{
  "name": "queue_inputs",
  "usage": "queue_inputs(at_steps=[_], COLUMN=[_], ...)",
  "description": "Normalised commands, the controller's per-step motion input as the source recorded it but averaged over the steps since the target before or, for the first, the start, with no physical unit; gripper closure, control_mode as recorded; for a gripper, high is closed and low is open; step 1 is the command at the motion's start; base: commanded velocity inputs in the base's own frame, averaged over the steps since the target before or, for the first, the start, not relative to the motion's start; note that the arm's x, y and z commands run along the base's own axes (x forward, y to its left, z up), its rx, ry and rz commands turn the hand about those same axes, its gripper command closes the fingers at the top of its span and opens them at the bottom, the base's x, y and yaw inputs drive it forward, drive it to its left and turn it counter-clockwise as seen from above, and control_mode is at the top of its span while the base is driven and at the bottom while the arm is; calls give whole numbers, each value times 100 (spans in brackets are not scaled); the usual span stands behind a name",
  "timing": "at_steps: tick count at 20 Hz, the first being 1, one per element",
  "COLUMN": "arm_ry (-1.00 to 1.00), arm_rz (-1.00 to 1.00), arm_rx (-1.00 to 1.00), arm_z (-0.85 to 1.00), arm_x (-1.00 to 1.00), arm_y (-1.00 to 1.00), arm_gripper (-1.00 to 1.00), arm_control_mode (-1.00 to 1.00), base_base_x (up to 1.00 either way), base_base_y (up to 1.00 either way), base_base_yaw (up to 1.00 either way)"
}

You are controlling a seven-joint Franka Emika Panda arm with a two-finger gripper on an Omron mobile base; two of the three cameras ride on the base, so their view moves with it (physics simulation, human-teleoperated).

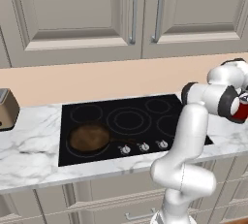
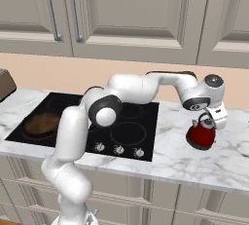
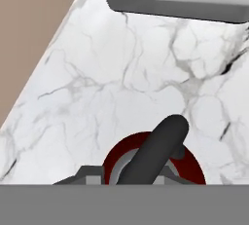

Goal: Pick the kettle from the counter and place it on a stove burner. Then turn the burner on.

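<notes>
While clamped: fingers point(image 2: 210, 120) pinch kettle point(image 2: 200, 136) handle, body just below them
Burner point(image 2: 127, 132): well apart, sideways across bench point(image 2: 185, 160)
Handle axis: crosses the fingers

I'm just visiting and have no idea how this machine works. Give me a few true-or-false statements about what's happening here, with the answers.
1. The red kettle stands on the black cooktop. False: it is on the white marble counter, to the right of the cooktop.
2. The gripper has its jaws shut on the kettle's black handle. True.
3. A brown frying pan sits on the cooktop. True.
4. The frying pan covers the biggest double-ring burner. False: it sits on a front left circle, and that burner is bare.
5. The upper cabinet doors are open. False: they are closed.
</notes>
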Motion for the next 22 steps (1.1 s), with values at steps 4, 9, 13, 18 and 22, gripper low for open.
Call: queue_inputs(at_steps=[4,9,13,18,22], arm_ry=[-3,0,0,0,0], arm_rz=[0,0,0,0,0], arm_rx=[0,-4,-10,-8,-8], arm_z=[15,23,64,58,37], arm_x=[-37,-20,-7,-12,-20], arm_y=[54,69,36,27,45], arm_gripper=[100,100,100,100,100], arm_control_mode=[-100,-100,-100,-100,-100], base_base_x=[0,0,0,0,0], base_base_y=[0,0,0,0,0], base_base_yaw=[0,0,0,0,0])
